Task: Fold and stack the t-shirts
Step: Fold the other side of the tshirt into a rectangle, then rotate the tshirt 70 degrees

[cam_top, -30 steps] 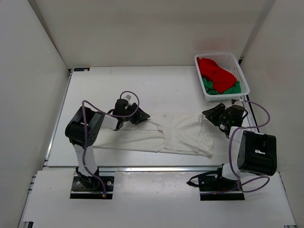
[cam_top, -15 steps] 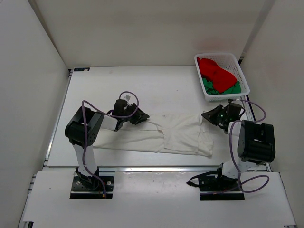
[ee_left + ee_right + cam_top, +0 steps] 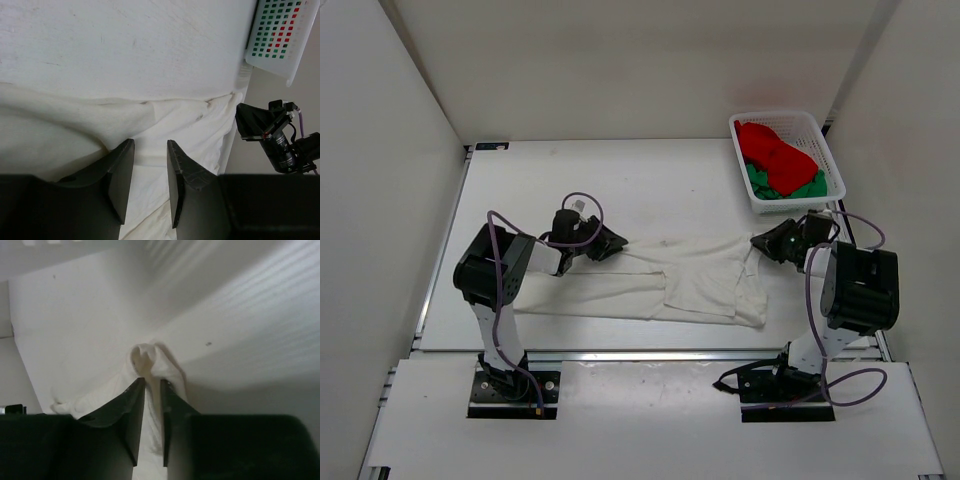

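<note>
Right now, in the top view, I see a white t-shirt (image 3: pixel 670 285) spread across the middle of the table (image 3: pixel 570 180). Its upper edge is drawn into a fairly straight line between my two grippers. My left gripper (image 3: pixel 610 240) sits partway along the shirt's upper edge. In its wrist view the fingers (image 3: pixel 120 175) stand close with a narrow gap, and creases in the cloth run up toward them. I judge they don't pinch the edge, though the contact itself is hidden. My right gripper (image 3: pixel 762 243) is at the upper right end, fingers nearly together, around but not clamped on a small knot of cloth that bulges just past the tips. A red t-shirt (image 3: pixel 772 148) and a green t-shirt (image 3: pixel 780 185) lie bunched in the white lattice basket (image 3: pixel 795 203) at the upper right of the frame, near the right gripper.

Risks, as I judge them:
- If the right pinch takes little cloth, pulling the arms further apart could tug it free.
- If one side lets go during a lift, the edge would drop crooked and the fold would skew.
- Lifting the two sides unevenly would drag the lower part into wrinkles.
- Swinging the right arm toward the top of the frame could knock the basket.
</note>
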Robot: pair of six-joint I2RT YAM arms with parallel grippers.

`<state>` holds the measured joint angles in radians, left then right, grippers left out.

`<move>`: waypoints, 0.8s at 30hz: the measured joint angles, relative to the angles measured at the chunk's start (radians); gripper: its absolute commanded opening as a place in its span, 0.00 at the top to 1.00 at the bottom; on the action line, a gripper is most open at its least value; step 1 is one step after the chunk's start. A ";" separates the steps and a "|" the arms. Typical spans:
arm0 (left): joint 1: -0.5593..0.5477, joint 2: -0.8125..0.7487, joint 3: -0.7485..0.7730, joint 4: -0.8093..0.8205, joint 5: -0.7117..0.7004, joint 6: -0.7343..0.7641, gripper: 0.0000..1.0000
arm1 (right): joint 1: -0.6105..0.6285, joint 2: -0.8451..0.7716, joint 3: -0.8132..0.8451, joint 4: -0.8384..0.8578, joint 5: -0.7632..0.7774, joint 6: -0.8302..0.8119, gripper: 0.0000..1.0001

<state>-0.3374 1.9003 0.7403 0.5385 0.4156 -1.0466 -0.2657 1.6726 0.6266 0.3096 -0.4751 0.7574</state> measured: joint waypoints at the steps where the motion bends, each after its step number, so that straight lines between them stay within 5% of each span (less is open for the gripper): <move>1: 0.003 0.000 -0.002 0.007 0.003 -0.005 0.52 | 0.002 0.000 0.015 -0.009 0.000 -0.002 0.76; 7: -0.002 -0.060 -0.015 -0.024 0.000 -0.004 0.49 | 0.027 -0.109 0.035 -0.112 0.066 -0.027 0.69; 14: -0.068 -0.331 -0.033 -0.129 -0.049 0.079 0.51 | 0.338 -0.349 0.046 -0.226 0.228 -0.121 0.99; 18: -0.098 -0.485 -0.096 -0.166 -0.053 0.129 0.54 | 0.481 -0.272 0.050 -0.289 0.239 -0.149 1.00; 24: -0.034 -0.608 -0.187 -0.286 -0.045 0.194 0.54 | 0.528 -0.010 0.190 -0.412 0.224 -0.171 1.00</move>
<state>-0.3710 1.2922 0.5529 0.2523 0.3702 -0.8528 0.2623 1.6630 0.8169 -0.1020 -0.2516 0.5861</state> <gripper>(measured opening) 0.460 0.004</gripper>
